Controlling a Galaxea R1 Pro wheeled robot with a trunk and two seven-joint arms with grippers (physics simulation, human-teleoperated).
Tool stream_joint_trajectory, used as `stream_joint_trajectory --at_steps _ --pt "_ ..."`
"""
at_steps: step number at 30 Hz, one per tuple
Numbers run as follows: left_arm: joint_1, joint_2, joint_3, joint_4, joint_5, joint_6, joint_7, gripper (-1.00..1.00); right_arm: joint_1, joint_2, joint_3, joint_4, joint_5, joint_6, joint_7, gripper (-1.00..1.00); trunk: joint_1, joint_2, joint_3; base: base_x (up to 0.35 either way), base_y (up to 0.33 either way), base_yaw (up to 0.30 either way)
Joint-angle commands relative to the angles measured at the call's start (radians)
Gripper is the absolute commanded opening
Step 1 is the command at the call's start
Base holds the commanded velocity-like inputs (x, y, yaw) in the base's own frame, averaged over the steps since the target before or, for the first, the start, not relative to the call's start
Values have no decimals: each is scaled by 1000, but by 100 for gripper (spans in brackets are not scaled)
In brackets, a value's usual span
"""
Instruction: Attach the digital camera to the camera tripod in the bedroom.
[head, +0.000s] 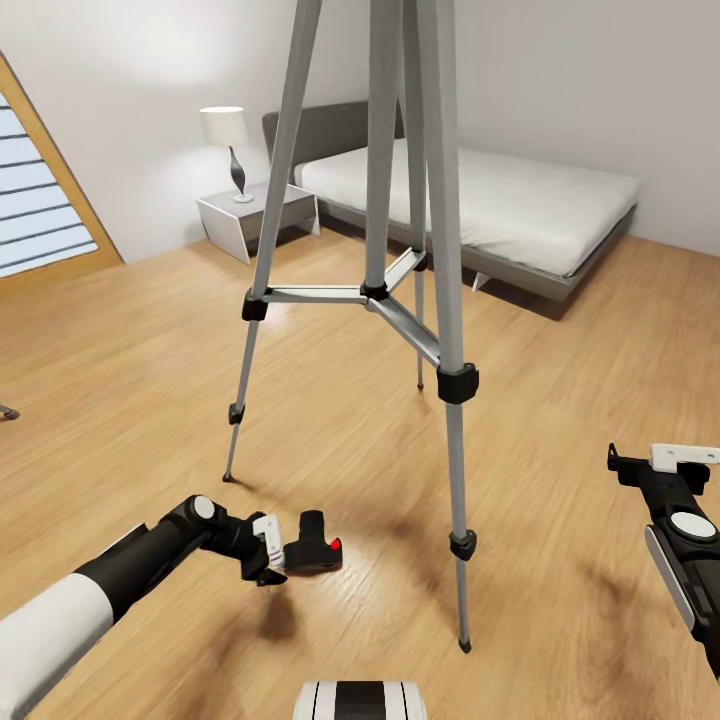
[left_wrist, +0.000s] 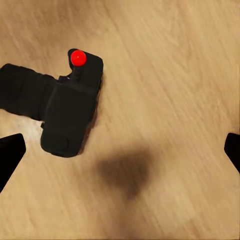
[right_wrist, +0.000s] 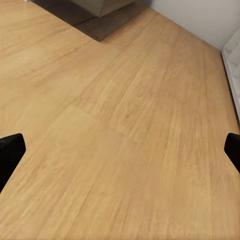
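Note:
The digital camera (head: 316, 550), small and black with a red button, lies on the wood floor just left of the tripod's near leg. In the left wrist view the digital camera (left_wrist: 65, 107) sits off to one side of the gap between the fingers, untouched. My left gripper (head: 272, 548) hovers right beside it, open; its fingertips (left_wrist: 10, 155) stand wide apart at the picture's edges. The camera tripod (head: 405, 290) stands in the middle on three silver legs, its head cut off above. My right gripper (head: 655, 460) is open at the far right over bare floor (right_wrist: 120, 125).
A low grey bed (head: 520, 200) with a white mattress stands behind the tripod. A grey nightstand (head: 255, 215) with a lamp (head: 228, 140) is to its left. A slatted, wood-framed window (head: 40, 200) is at the far left. The tripod's feet spread wide across the floor.

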Motion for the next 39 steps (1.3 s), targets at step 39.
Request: stream_joint_trajectory --at_steps 39 --pt "-91 -32 -188 221 -1 -283 -109 100 0 -2 -26 -2 -1 6 -4 100 0 0 -1 0 0 0"
